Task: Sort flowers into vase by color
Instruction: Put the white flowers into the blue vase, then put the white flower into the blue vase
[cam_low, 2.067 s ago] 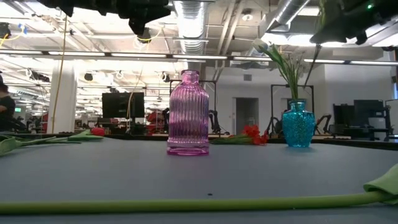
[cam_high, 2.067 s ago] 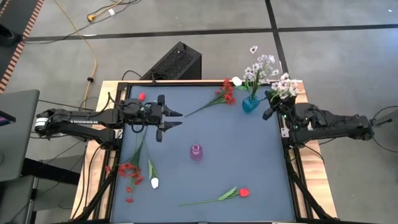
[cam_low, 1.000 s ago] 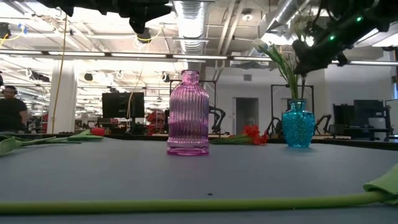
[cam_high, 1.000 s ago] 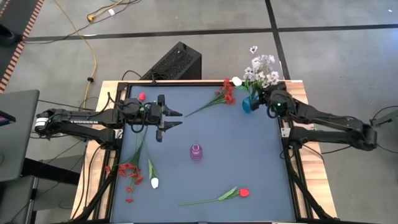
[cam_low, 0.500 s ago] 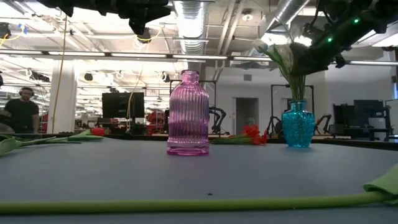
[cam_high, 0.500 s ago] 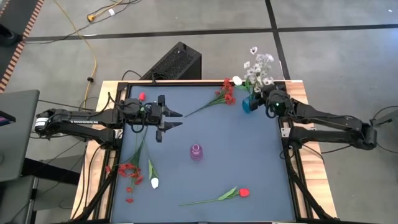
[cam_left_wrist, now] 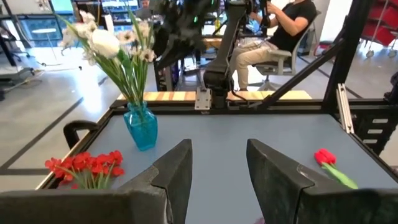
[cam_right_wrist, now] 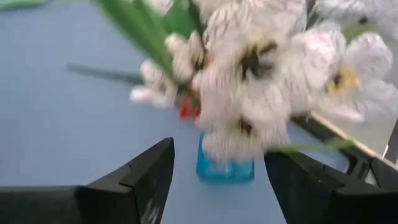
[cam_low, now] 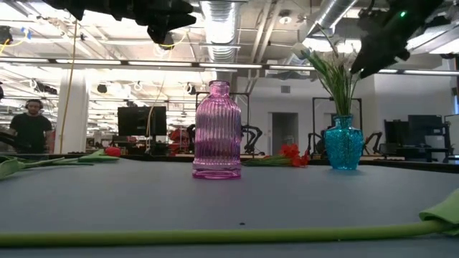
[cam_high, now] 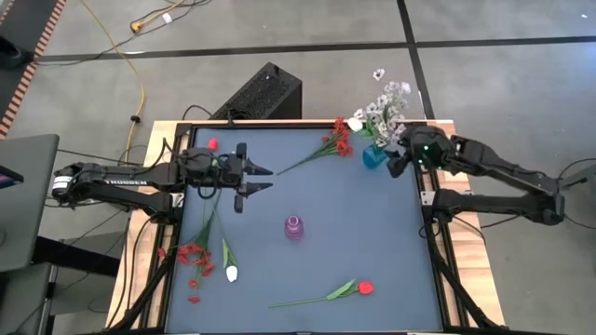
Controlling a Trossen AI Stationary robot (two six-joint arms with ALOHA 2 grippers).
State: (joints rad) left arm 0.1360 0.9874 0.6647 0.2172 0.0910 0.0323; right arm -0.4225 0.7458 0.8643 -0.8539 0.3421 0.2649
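Note:
A blue vase (cam_high: pixel 374 155) stands at the table's far right and holds white flowers (cam_high: pixel 386 104) on green stems. My right gripper (cam_high: pixel 399 164) hovers open just right of it and above it (cam_low: pixel 373 50); in its wrist view (cam_right_wrist: pixel 217 154) the white blossoms (cam_right_wrist: pixel 261 68) fill the space beyond the fingers. A pink vase (cam_high: pixel 293 226) stands mid-table with nothing in it. My left gripper (cam_high: pixel 259 178) is open above the far left part, its fingers (cam_left_wrist: pixel 217 168) bare. Red sprays (cam_high: pixel 337 140) (cam_high: pixel 194 256), red tulips (cam_high: pixel 212 144) (cam_high: pixel 363 288) and a white bud (cam_high: pixel 231 273) lie flat on the table.
A long green stem (cam_low: pixel 215 235) lies across the near edge in the low view. A black box (cam_high: pixel 263 91) sits beyond the table's far edge. People stand and sit in the room behind (cam_low: pixel 29 125) (cam_left_wrist: pixel 280 31).
My right gripper has opened and let go of a white spray, which now stands in the blue vase with the other white flowers. The gripper has also come down a little.

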